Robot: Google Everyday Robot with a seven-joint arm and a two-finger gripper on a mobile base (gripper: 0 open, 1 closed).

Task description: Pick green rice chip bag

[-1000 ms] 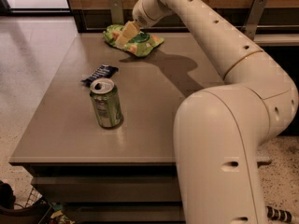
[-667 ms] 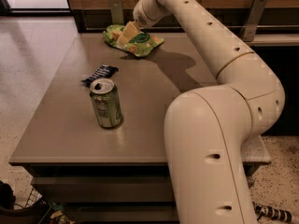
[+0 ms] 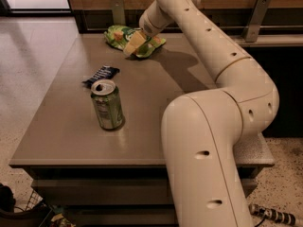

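Note:
The green rice chip bag point(image 3: 150, 45) lies flat at the far edge of the table, light green with a darker logo. My gripper point(image 3: 131, 43) reaches down from the right and sits on the bag's middle, covering part of it. The bag rests on the table top.
A green drink can point(image 3: 108, 105) stands upright at the table's point(image 3: 61, 126) front left. A small dark blue wrapper point(image 3: 101, 74) lies just behind it. My arm's large lower links point(image 3: 208, 141) fill the right foreground. A wooden wall and metal brackets point(image 3: 255, 13) run behind the table.
The arm's lower links have swung further left across the view. The gripper stays at the bag, slightly lower on it. The bag, can and wrapper have not moved.

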